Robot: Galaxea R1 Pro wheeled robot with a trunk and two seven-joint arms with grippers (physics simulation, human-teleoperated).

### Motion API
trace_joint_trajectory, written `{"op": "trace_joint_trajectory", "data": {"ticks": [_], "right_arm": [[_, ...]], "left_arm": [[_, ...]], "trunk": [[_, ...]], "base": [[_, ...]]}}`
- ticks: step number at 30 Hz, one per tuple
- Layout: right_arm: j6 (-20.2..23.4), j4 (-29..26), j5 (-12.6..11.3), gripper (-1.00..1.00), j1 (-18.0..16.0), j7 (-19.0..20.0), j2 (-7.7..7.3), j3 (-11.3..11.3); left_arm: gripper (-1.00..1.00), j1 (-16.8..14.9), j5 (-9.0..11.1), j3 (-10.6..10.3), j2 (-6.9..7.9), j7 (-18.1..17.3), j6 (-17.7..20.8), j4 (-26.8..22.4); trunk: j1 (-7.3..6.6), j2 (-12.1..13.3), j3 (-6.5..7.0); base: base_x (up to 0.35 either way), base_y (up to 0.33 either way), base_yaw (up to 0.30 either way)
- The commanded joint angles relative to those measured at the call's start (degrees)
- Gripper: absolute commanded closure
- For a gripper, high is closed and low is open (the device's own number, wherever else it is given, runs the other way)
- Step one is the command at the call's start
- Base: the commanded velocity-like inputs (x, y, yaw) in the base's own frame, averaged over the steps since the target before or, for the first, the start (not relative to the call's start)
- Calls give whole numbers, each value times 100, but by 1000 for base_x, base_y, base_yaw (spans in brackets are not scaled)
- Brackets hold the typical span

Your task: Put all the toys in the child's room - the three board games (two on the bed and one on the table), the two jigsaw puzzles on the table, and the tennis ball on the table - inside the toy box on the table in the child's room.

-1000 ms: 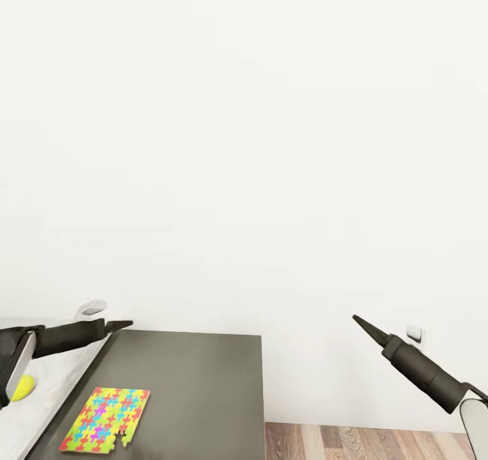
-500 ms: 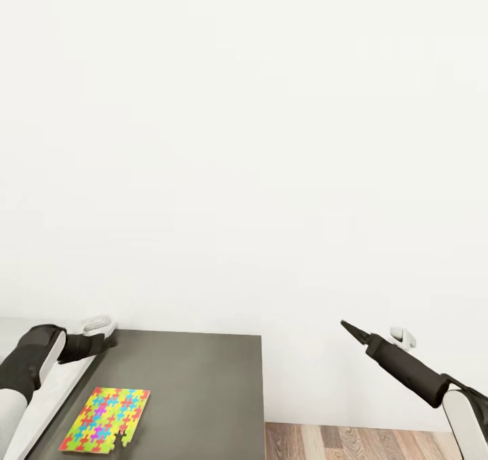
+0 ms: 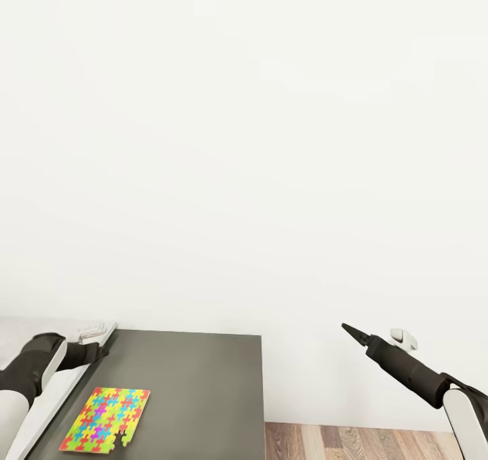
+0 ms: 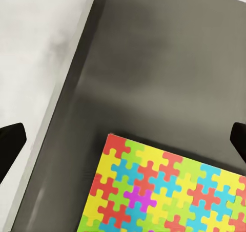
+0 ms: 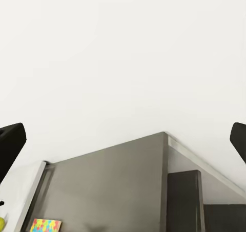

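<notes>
A jigsaw puzzle (image 3: 106,421) lies flat on the dark grey section of the table (image 3: 203,392), in the lower left of the head view, one loose-looking tab jutting from its near edge. The white-topped desk (image 3: 54,399) runs along the far left edge of that frame. The left gripper (image 4: 123,140) hangs above the grey surface just beyond the puzzle's upper edge; in the left wrist view its two dark fingertips (image 4: 10,142) sit at opposite sides of the frame, so the jaws are spread wide and hold nothing. The right gripper (image 5: 123,140) is raised over the wood floor (image 3: 366,441) at the lower right of the head view, well apart from the table, pointing at the white wall (image 3: 244,141); its jaws are likewise wide open and empty. In the right wrist view a sliver of yellow-green at the lower left edge may be the tennis ball (image 5: 2,223), though too little shows to be sure.

The step in hand looks like picking up the puzzle with the left arm. A thin flat sheet gives the fingers little to bite, so it would be wise to come down at an edge, perhaps sliding the sheet toward the table's rim so one finger can get underneath, and to close gently so the interlocked pieces do not buckle or separate.
</notes>
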Motion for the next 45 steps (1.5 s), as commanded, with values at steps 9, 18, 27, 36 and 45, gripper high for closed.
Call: {"op": "trace_joint_trajectory", "data": {"ticks": [9, 18, 27, 36, 45], "right_arm": [[36, 27, -4, -100, -3, 34, -11, -16], [31, 42, -10, -100, -3, 29, -13, -18], [28, 51, -13, -100, -3, 16, -12, -18], [17, 61, -11, -100, -3, 10, -12, -18], [3, 61, -5, -100, -3, 2, -12, -16]], "left_arm": [[-100, -2, -47, -243, -57, -107, -262, 206], [-100, -2, -55, -314, -14, -1001, -281, 226], [-100, -2, -58, -338, -4, -1204, -286, 281], [-100, 0, -47, -325, 141, -1255, -292, 542], [-100, 7, -55, -338, 220, -1957, -279, 570]], "trunk": [[2, -5, -66], [2, -5, -150], [2, -5, -235], [2, -5, -320], [2, -5, -404]], "base": [[0, 0, 0], [0, 0, 0], [0, 0, 0], [0, 0, 0], [0, 0, 0]]}}
